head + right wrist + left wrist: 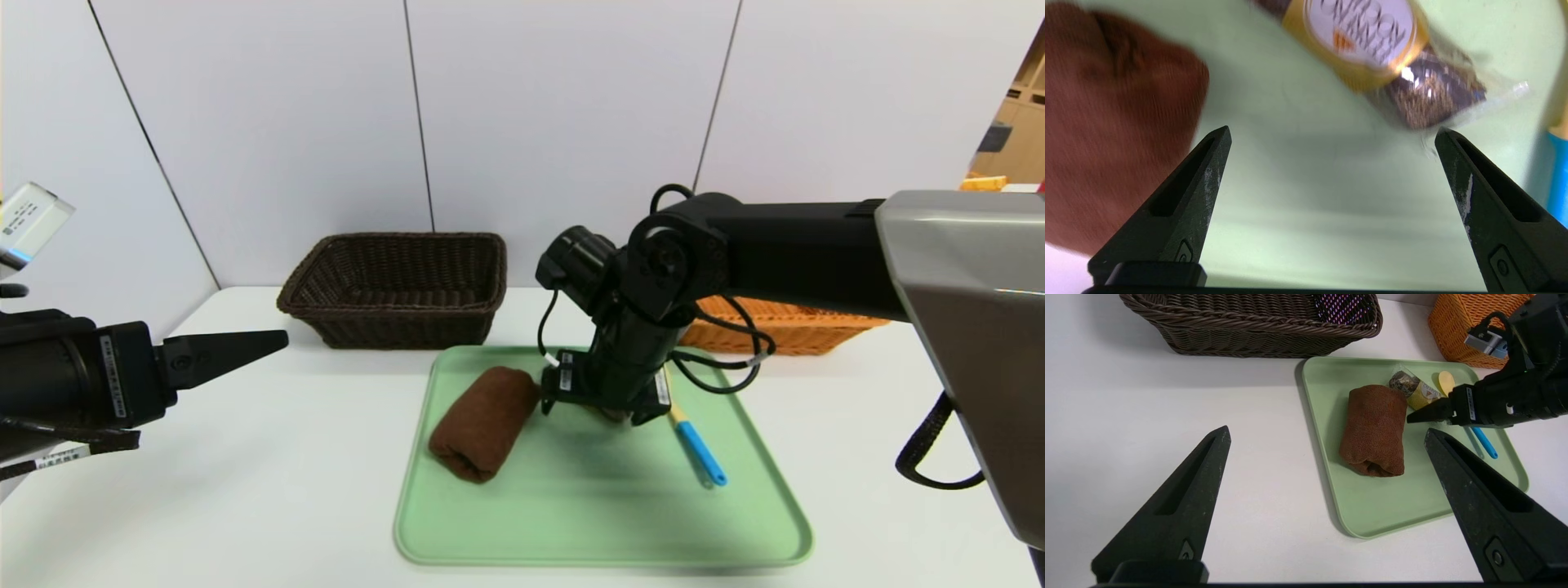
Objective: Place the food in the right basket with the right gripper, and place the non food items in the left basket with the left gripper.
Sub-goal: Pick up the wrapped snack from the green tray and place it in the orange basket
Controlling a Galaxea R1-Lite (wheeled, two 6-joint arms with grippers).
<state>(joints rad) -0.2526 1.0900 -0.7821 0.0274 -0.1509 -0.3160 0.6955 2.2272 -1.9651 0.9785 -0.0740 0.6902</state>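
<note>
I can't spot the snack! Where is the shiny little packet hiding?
In the left wrist view the food packet lies on the green tray, between the brown towel roll and the yellow spoon, just beyond the open right claw.

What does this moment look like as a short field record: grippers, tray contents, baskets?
right gripper: open, pointing down over the green tray, just short of the snack packet, holding nothing
left gripper: open, empty, parked over the table left of the tray
on tray: snack packet, brown towel roll, spoon with blue handle
packet position: between towel roll and spoon
dark basket: behind the tray, nothing seen inside
orange basket: behind the right arm, inside hidden
sorted so far: nothing
</note>
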